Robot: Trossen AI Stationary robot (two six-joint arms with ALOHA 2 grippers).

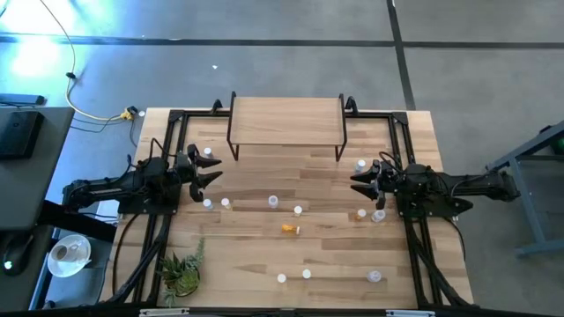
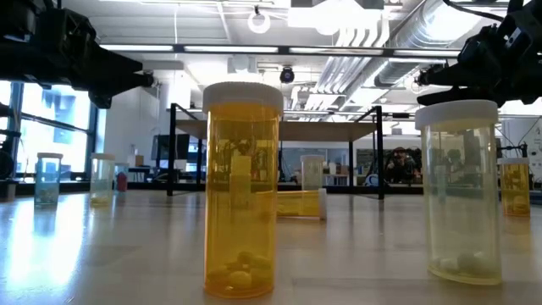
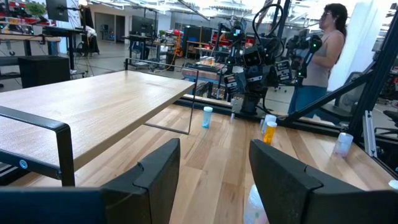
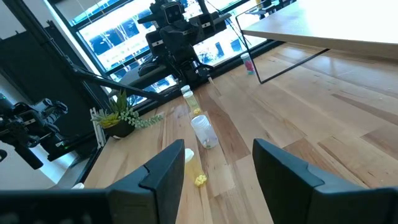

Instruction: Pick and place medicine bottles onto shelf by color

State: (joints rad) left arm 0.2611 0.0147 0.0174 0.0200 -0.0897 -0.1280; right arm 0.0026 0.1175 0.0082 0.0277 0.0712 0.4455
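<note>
Bottles (image 1: pixel 272 202): all sitting scattered on counter (image 1: pixel 264 255); shelf (image 1: pixel 285 120) bare, nothing sorted. Left gripper (image 1: pixel 211 171) and right gripper (image 1: pixel 357 183) hovering released, grasping nothing.

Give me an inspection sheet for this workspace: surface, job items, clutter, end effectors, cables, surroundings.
Surface: wooden table, no spills seen.
Job items: shelf bare; bottles scattered on the table, one orange bottle lying down.
Clutter: small plant at the near left corner.
End effectors: left end effector open, holding nothing; right end effector open, holding nothing.
Cables: yellow cable on the floor.
Surroundings: person standing beyond the table.
</note>
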